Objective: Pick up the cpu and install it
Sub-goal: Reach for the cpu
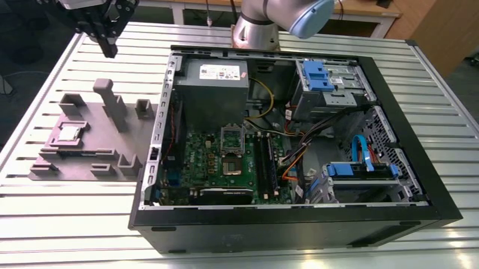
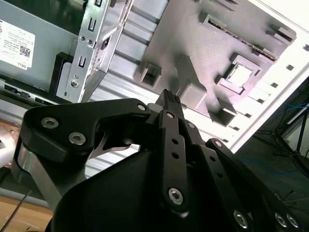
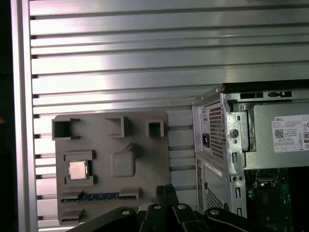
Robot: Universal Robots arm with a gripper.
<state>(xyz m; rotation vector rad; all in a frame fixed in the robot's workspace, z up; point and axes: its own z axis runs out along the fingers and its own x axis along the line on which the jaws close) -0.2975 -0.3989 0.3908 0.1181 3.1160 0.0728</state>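
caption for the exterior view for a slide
Gripper hovers apart from the cpu, seated in a grey fixture beside the open computer case

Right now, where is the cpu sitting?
The cpu sits in a square recess of the grey fixture plate, at the exterior view's left of the open computer case.

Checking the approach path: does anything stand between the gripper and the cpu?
Nothing covers the cpu, bare in its recess on the grey holder. The holder's tall post stands beside it, toward the case and roughly in line with the gripper, which hangs higher than the post.
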